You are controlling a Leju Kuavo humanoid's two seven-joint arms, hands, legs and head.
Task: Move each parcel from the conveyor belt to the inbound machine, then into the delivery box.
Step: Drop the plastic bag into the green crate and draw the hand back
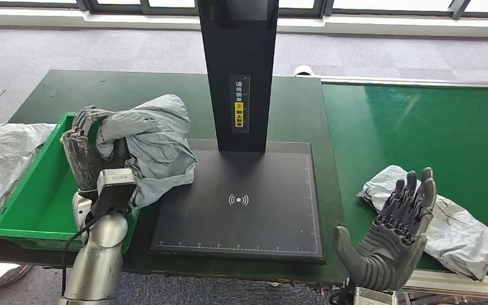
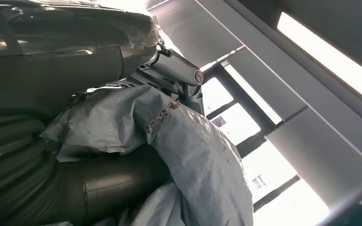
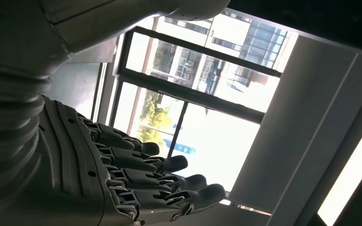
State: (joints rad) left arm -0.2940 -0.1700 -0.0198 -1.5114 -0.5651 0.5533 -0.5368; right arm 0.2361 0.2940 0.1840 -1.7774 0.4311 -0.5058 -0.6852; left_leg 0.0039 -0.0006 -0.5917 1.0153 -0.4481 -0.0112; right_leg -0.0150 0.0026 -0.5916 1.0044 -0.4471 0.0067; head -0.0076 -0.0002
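Note:
My left hand [image 1: 89, 155] grips a crumpled grey parcel [image 1: 152, 143] at the left edge of the black inbound machine platform [image 1: 241, 203], beside the green delivery box [image 1: 35, 190]. Up close, the grey parcel [image 2: 188, 155] bulges between the thumb and fingers [image 2: 56, 52] of that hand. A second grey parcel [image 1: 448, 222] lies on the green conveyor belt [image 1: 419, 127] at the right. My right hand [image 1: 391, 232] is held up open with fingers spread, just in front of that parcel and holding nothing. The right hand's fingers [image 3: 165, 181] are extended and empty.
The machine's black post [image 1: 238, 70] rises from the back of the platform. Another grey bag [image 1: 3, 159] lies to the left of the green box. The dark green table [image 1: 101, 89] carries the box and machine.

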